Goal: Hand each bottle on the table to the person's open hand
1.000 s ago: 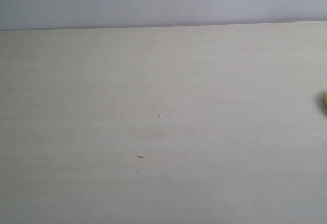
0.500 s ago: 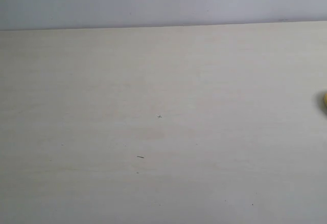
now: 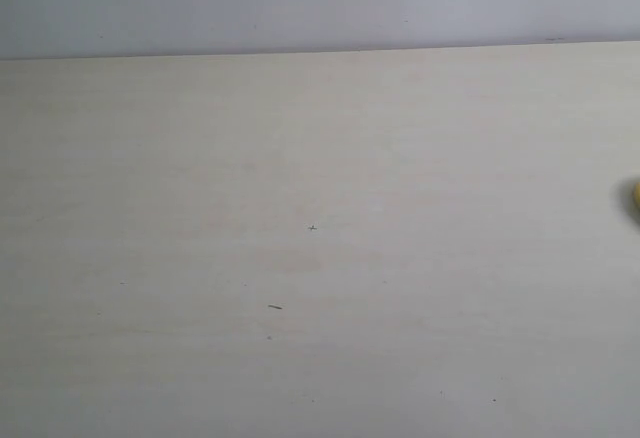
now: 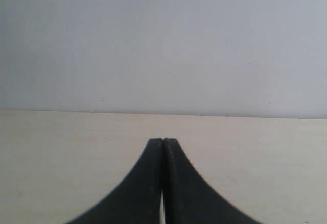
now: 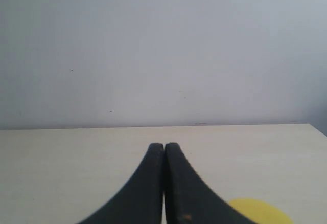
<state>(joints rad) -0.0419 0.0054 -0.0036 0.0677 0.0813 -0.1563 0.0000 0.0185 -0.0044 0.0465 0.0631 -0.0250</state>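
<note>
The pale beige table (image 3: 320, 208) fills the exterior view, and neither gripper shows in it. Only a sliver of a yellow bottle (image 3: 635, 198) peeks in at that view's right edge. In the right wrist view the same yellow bottle (image 5: 260, 213) lies low beside my right gripper (image 5: 164, 147), whose black fingers are pressed together with nothing between them. My left gripper (image 4: 163, 142) is shut and empty too, over bare table (image 4: 61, 152). The person's open hand is out of view.
A plain grey-white wall (image 3: 320, 3) rises behind the table's far edge. A few small dark specks (image 3: 275, 306) mark the tabletop near the middle.
</note>
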